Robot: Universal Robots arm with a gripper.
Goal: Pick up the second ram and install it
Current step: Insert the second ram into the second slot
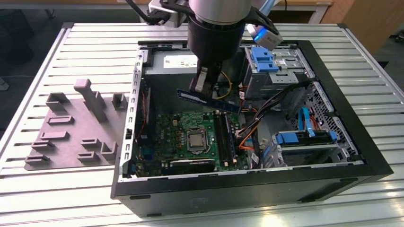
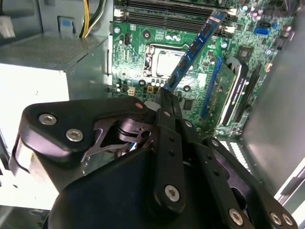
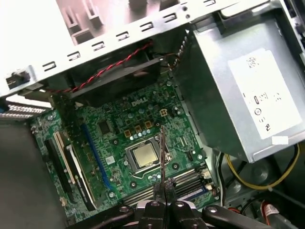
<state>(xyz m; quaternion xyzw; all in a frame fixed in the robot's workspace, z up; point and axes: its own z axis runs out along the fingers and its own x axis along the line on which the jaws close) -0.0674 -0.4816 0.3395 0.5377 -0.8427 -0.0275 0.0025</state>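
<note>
**Jaws pinch the memory stick above the motherboard**

The jaws of the gripper (image 1: 201,89) are pressed together on the second ram (image 1: 221,103), and they pinch it near its middle. This stick is blue, long and thin. It hangs in the air above the motherboard (image 1: 183,135) and does not touch it. In the exterior view the stick is a little tilted, and one end is above the memory slots (image 1: 225,137) of the motherboard.

In the second wrist view the stick (image 2: 195,47) reaches out from the gripper (image 2: 164,93) across the green motherboard (image 2: 138,62). In the first wrist view it shows edge-on, as a thin line (image 3: 162,152) over the motherboard, just beside the processor (image 3: 145,156) in the middle of the board.

A grey metal power supply (image 3: 248,95) sits beside the motherboard, and both are inside the open computer case (image 1: 353,168). A grey tray (image 1: 75,127) with upright blocks lies outside the case, well apart from the motherboard, on the slatted table (image 1: 38,189).
</note>
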